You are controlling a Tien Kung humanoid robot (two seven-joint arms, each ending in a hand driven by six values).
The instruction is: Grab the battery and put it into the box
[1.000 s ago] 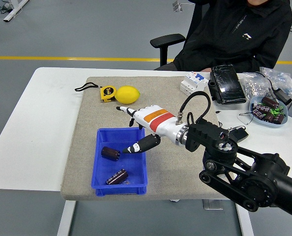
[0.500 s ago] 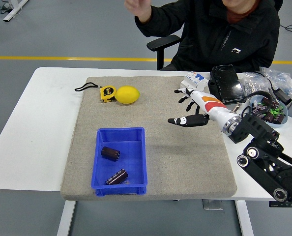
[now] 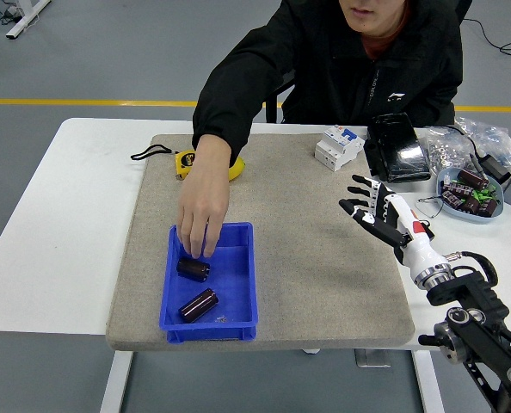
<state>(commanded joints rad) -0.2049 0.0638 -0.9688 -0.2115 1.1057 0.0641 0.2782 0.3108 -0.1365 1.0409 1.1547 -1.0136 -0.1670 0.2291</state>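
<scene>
Grey floor with a yellow line runs behind the white table (image 3: 75, 198), where a tan mat (image 3: 307, 267) covers the middle. On my feed the blue box (image 3: 211, 282) sits at the near left of the mat with two batteries inside: one (image 3: 193, 269) toward its far side, the other (image 3: 199, 305) nearer me. A person in a black jacket sits at the far side and reaches one hand (image 3: 202, 211) down into the box, fingertips right at the far battery; I cannot tell whether they are gripping it. My right hand (image 3: 383, 214) hovers over the right edge of the mat, well apart from the box, fingers spread and holding nothing. I see no left arm. Behind the person's forearm lie a tape measure (image 3: 185, 163) and a lemon (image 3: 236, 163), mostly hidden. At far right sit a white breaker (image 3: 338, 146), a black case (image 3: 395, 147), and a bowl (image 3: 470, 193) holding more batteries.
</scene>
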